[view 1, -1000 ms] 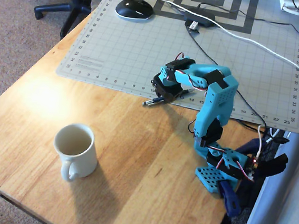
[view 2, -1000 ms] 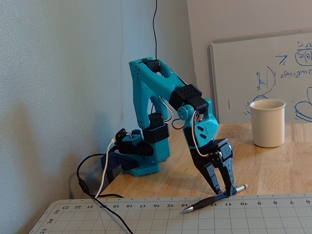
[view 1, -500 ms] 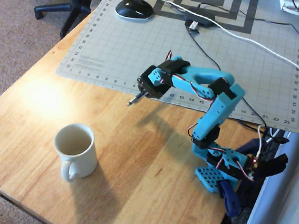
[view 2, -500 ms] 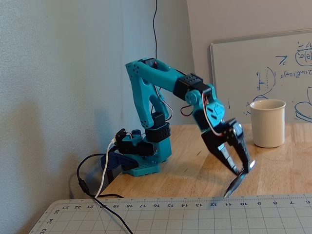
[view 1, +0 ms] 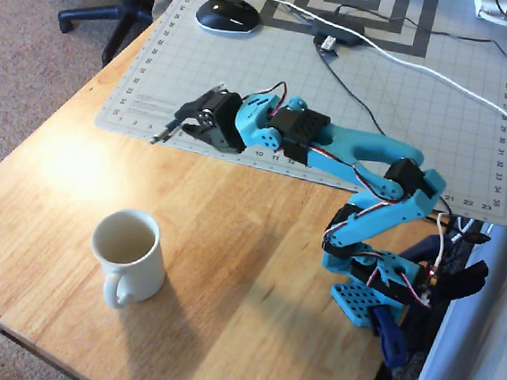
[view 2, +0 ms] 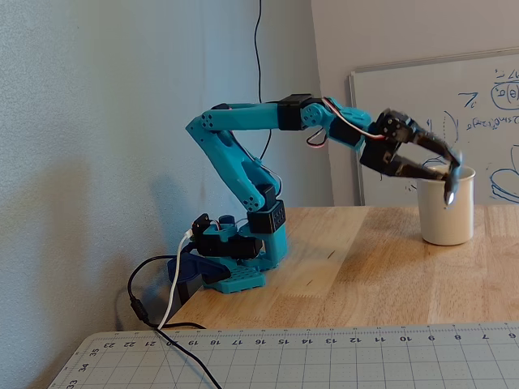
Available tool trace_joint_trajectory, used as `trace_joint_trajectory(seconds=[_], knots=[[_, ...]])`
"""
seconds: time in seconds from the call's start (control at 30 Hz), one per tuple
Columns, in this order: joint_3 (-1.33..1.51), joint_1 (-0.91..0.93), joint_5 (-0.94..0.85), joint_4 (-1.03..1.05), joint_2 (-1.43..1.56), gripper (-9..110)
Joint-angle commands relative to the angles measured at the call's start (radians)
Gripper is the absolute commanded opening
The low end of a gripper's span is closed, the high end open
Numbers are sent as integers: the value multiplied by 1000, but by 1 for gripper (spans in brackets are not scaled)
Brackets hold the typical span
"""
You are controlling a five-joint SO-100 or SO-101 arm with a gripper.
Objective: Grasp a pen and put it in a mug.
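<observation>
My gripper [view 1: 181, 120] is shut on the slim black pen [view 1: 164, 131] and holds it in the air over the near edge of the cutting mat, silvery tip pointing down and to the left. The fixed view shows the gripper [view 2: 448, 164] raised high, with the blurred pen [view 2: 450, 186] hanging tip down in front of the mug's rim. The off-white mug [view 1: 128, 246] stands upright on the wooden table with its handle toward the front edge. In the overhead view it lies well below the pen and apart from it. The same mug [view 2: 445, 215] appears at the right of the fixed view.
A grey cutting mat [view 1: 354, 83] covers the back of the table, carrying a black mouse [view 1: 226, 13] and black and white cables [view 1: 409, 66]. The arm's base [view 1: 379, 287] sits at the right edge. A whiteboard [view 2: 486, 121] leans behind the mug.
The gripper lifted the pen off the table at the mat's edge. The arm stretched out, carrying the pen upward and to the left in the overhead view, toward the mug's side.
</observation>
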Motion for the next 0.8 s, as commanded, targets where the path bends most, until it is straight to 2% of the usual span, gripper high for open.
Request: trace_joint_trajectory(seconds=[0.0,0.2,0.37,0.6,0.77], knots=[[-23,-109,351,-55,81,0],[-23,-296,884,-57,169,0],[-37,-410,1215,-57,187,0],[-23,-525,1440,-176,160,0],[-26,-581,1485,-356,75,0]])
